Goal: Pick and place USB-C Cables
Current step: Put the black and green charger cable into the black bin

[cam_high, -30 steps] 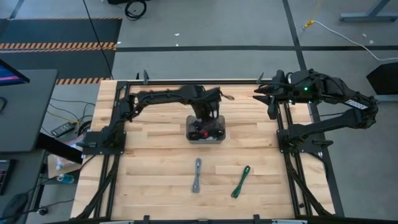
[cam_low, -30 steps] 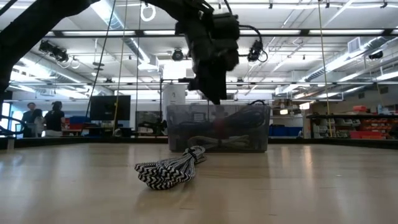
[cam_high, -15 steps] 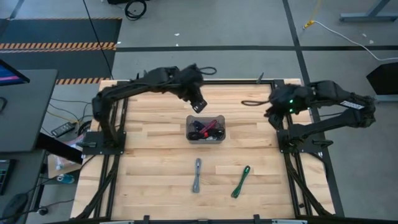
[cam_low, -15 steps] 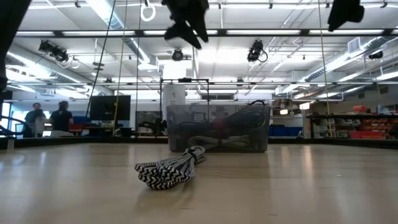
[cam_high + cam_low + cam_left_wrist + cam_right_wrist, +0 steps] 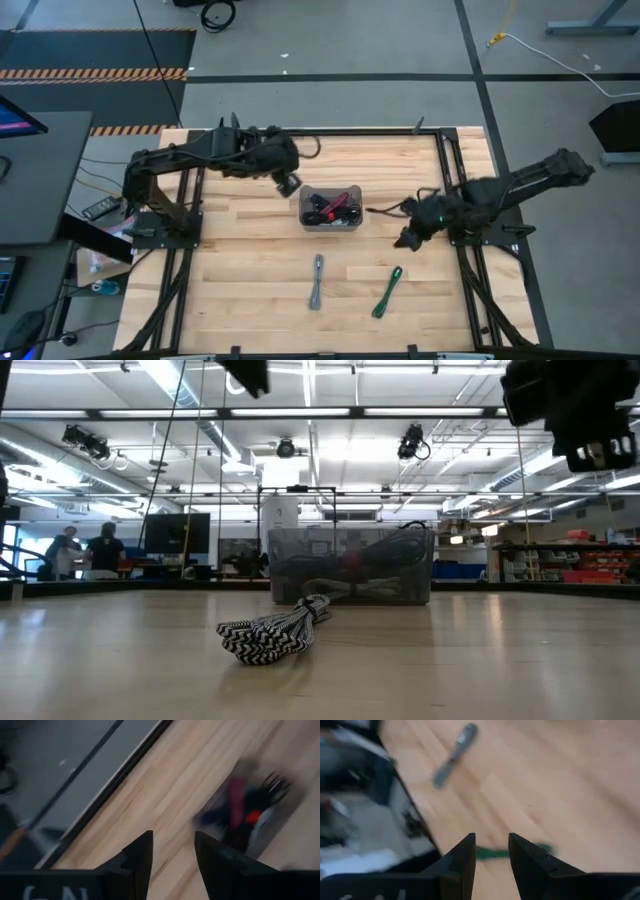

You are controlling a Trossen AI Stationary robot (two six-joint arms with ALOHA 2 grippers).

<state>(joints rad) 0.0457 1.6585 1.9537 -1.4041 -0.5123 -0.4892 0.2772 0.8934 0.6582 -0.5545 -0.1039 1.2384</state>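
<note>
A small translucent bin [image 5: 331, 209] stands mid-table and holds several bundled cables [image 5: 337, 205], black and red among them; the left wrist view shows them blurred [image 5: 248, 812]. Two cables lie flat on the wood nearer the front: a grey braided one [image 5: 317, 281] [image 5: 275, 632] and a green one [image 5: 388, 291]. My left gripper [image 5: 288, 181] [image 5: 172, 855] hangs open just left of the bin's far-left corner, above the table. My right gripper [image 5: 408, 238] [image 5: 491, 852] is open in the air right of the bin, with the green cable [image 5: 540, 849] showing beyond its fingertips.
Black frame rails [image 5: 452, 215] run along both sides of the wooden table [image 5: 250, 260]. Bare wood lies left of the grey cable and between the bin and the two loose cables. People stand far off in the room behind [image 5: 85, 550].
My left gripper has risen out of the bin and swung toward the table's left, ending beside the bin's far-left corner. My right gripper has travelled from the far right corner toward the near edge and inward, coming down above the green cable. The cables and bin have stayed put.
</note>
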